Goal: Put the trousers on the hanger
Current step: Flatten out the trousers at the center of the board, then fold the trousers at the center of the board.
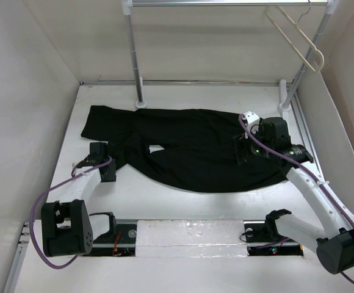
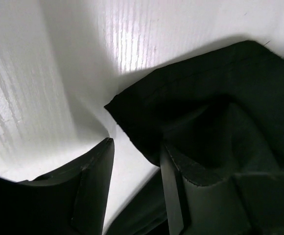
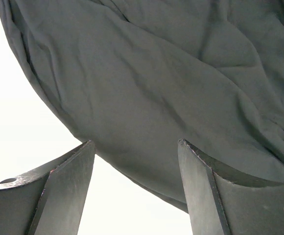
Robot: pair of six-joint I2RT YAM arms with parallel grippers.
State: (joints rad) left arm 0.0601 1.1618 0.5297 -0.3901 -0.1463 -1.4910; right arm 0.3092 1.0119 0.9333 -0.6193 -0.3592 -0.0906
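Trousers (image 1: 189, 146) flat, hem corner at L fingers (image 2: 90, 191), R fingers (image 3: 201, 196) over cloth, L pair closing, R pair spread

Black trousers (image 1: 195, 149) lie spread flat on the table; the cream hanger (image 1: 296, 33) hangs on the rail.

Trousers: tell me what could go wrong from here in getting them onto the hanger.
1. The left gripper is closing on just a corner of the trousers; so thin a pinch may slip.
2. The cloth lies rumpled, waist end under the open right gripper, which may catch uneven layers.
3. The hanger hangs high on the rail, far from both grippers; the cloth could drag or drop on the way.
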